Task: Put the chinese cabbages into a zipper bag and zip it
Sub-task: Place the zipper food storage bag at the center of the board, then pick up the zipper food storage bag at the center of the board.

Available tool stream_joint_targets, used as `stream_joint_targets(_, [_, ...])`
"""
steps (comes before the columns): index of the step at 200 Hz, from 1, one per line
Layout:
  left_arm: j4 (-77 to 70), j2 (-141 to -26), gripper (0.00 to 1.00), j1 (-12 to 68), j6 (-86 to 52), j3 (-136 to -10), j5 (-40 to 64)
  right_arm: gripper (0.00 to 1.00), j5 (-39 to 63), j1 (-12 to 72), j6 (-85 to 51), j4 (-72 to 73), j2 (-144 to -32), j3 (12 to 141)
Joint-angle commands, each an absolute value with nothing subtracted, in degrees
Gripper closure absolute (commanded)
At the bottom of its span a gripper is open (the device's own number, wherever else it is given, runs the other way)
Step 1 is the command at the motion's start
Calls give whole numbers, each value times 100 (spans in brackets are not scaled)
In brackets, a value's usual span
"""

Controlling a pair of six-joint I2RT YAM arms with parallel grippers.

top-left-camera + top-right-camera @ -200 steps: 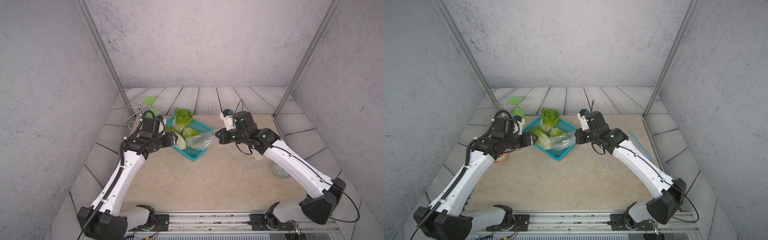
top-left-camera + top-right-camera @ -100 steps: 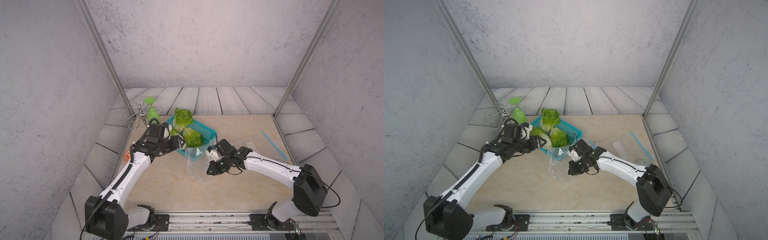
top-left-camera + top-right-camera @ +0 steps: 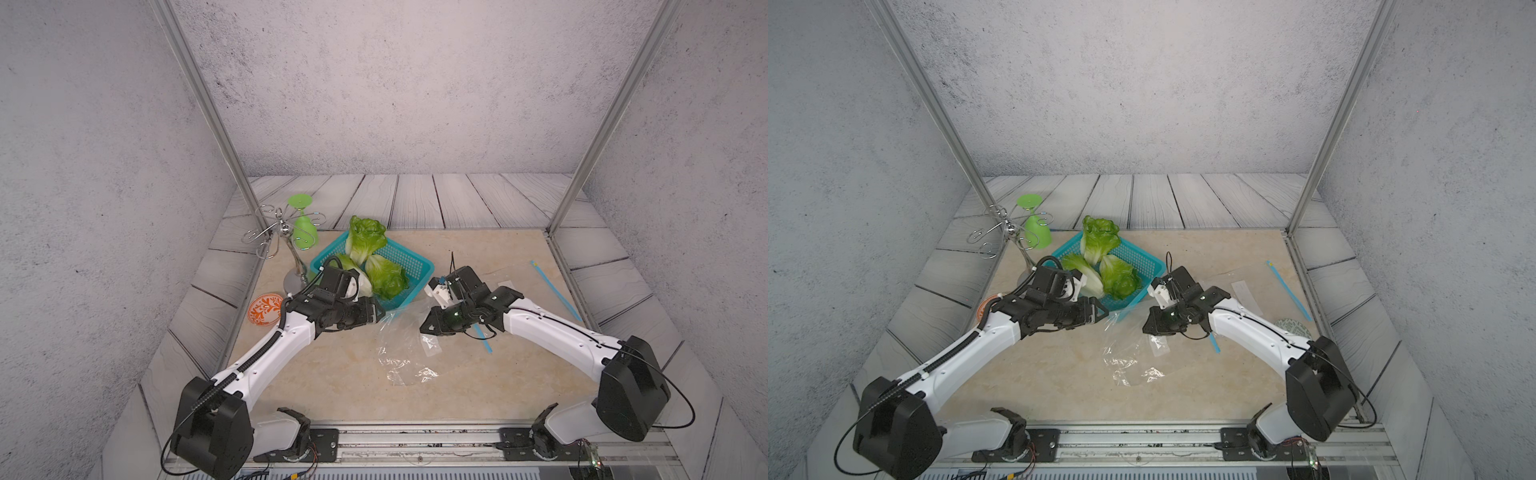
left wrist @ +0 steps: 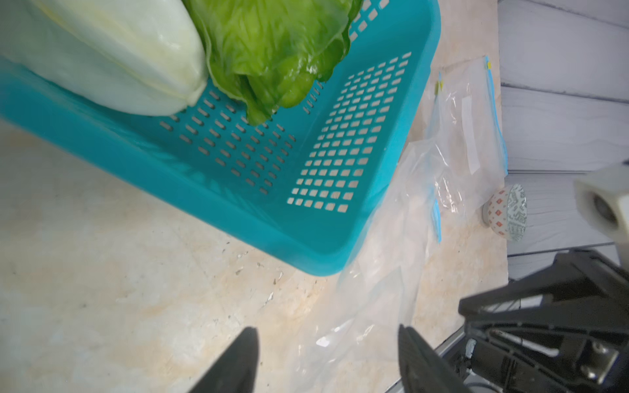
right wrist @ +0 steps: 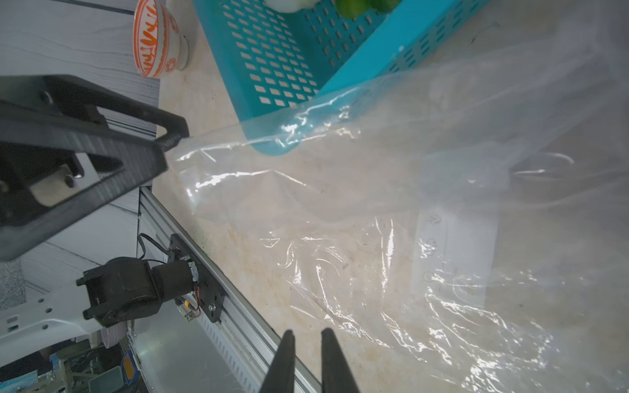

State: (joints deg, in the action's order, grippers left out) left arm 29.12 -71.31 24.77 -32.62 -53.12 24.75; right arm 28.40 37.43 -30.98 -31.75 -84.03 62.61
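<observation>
Three chinese cabbages (image 3: pixel 365 239) (image 3: pixel 1119 278) lie in a teal basket (image 3: pixel 415 266); my left wrist covers part of the nearest one (image 3: pixel 353 270). The clear zipper bag (image 3: pixel 401 349) (image 3: pixel 1129 353) lies crumpled on the table in front of the basket, one edge against its front corner. My left gripper (image 3: pixel 380 311) (image 4: pixel 326 331) stands open just above the bag's left edge. My right gripper (image 3: pixel 424 326) (image 5: pixel 308 331) hovers at the bag's right side. Its jaws are parted by a narrow gap with nothing between them.
A wire rack (image 3: pixel 282 232) with a green goblet (image 3: pixel 303 226) behind it stands left of the basket, with an orange bowl (image 3: pixel 266 309) in front of it. A second clear bag (image 4: pixel 469 136), a blue strip (image 3: pixel 555 291) and a patterned bowl (image 3: pixel 1293 328) lie to the right.
The right gripper brought the bag down from over the basket to the table, let go of it and parted slightly. The left gripper moved from the basket to the bag's left edge.
</observation>
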Motion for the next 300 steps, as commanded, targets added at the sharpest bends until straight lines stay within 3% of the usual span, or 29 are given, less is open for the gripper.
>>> stream_joint_targets(1, [3414,-6787,22,2469,-2836,-5351,2509,72,2664,3186,-2878,-3664,-8133,6302])
stream_joint_targets(21, [3738,-6575,13,2466,-2603,-5242,2509,60,2642,2640,-2758,-3926,-8026,6179])
stream_joint_targets(62, [2238,-6214,0,2515,-3330,-4128,3175,54,2596,2569,-3022,-3563,-8376,5731])
stream_joint_targets(123, [953,-6656,11,3073,-3340,-3674,2755,53,2767,2589,-3459,-2671,-9024,5129])
stream_joint_targets(148, [588,-6999,21,3368,-3400,-3707,2490,53,2761,2589,-3438,-2581,-9195,5102])
stream_joint_targets(166, [511,-7126,37,3486,-3445,-3765,2315,53,2855,2584,-3409,-2511,-9270,5081])
stream_joint_targets(200, [1457,-6963,100,3485,-2880,-4105,1870,52,3118,2552,-3221,-2542,-9038,5223])
stream_joint_targets(229, [2925,-6355,100,3399,-2044,-4723,1360,49,3113,2328,-3108,-2684,-8426,5545])
stream_joint_targets(245, [3253,-5942,100,3192,-1736,-4806,1341,41,2737,2198,-2969,-2765,-8289,5660])
stream_joint_targets(300, [4460,-6529,100,1529,-1390,-5252,1333,21,3184,1903,-2835,-1935,-9298,6043])
